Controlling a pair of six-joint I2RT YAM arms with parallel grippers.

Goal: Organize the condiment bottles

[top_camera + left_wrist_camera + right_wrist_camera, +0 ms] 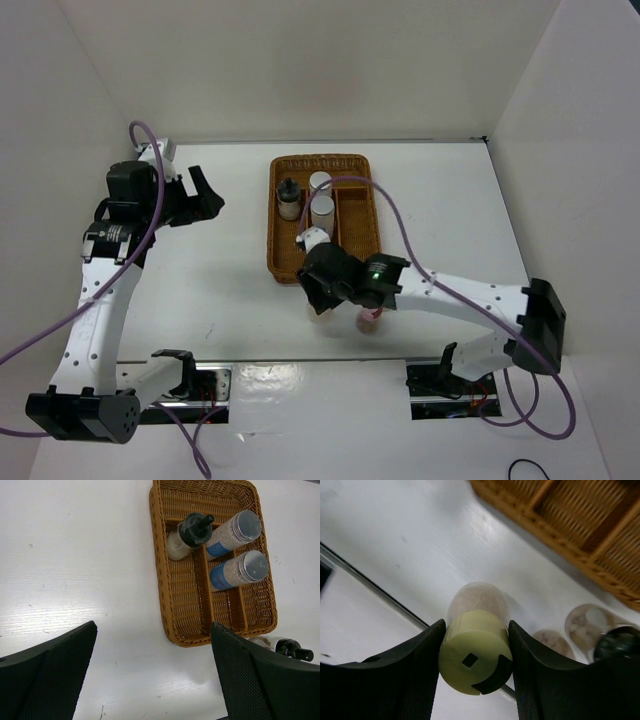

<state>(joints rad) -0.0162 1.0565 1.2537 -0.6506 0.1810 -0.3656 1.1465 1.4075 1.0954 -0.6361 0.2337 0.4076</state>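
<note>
Grip comes first here: the right gripper (475, 630) has its two fingers pressed against opposite sides of the cap of the yellow-green-capped bottle (475, 657), narrowed to the cap's width. The bottle hangs in the grip above the surface (230, 300), just outside the near edge of the wicker tray (159, 580).

The hold appears to be on the cap alone, not the body, so the rest of the lift is best made straight up and slowly, keeping the bottle vertical. The pink-capped bottle (371, 319) and a black-capped bottle (290, 650) stand close beside it, so any sideways swing could tip them. It should rise above the tray's rim before travelling toward the far edge.

Inside the tray, another black-capped bottle (190, 532) occupies the left compartment and two silver-capped bottles (235, 532) the middle one. The right compartment shows only wicker, probably the easiest target.

The left gripper (152, 670) hangs fully spread over the surface's left side, holding nothing.
</note>
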